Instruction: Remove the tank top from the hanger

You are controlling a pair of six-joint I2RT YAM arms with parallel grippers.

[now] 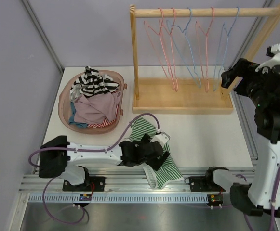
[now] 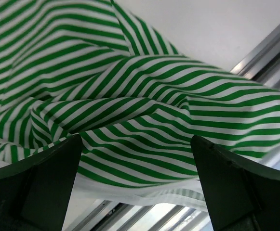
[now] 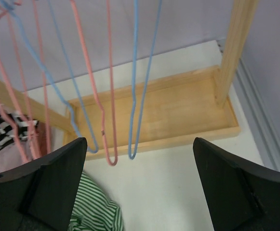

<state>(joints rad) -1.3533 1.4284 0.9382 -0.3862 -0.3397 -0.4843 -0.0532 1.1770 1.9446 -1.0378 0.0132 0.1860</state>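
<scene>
1. Green-striped tank top (image 1: 167, 169) lies crumpled at the table's (image 1: 202, 130) near edge.
2. Left gripper (image 2: 136, 144) hovers over it, jaws wide.
3. Right gripper (image 3: 140, 144), also wide and empty, faces the wooden rack (image 1: 178, 103) of hangers (image 1: 171, 48).
4. Laundry basket (image 1: 65, 103) far left.

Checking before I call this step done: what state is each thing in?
Tank top: off the hanger, crumpled on the table.
Hangers: all bare, hung on the rack.
Basket: piled with clothes.
Left gripper: open, over the tank top.
Right gripper: open, empty, by the hangers.
</scene>
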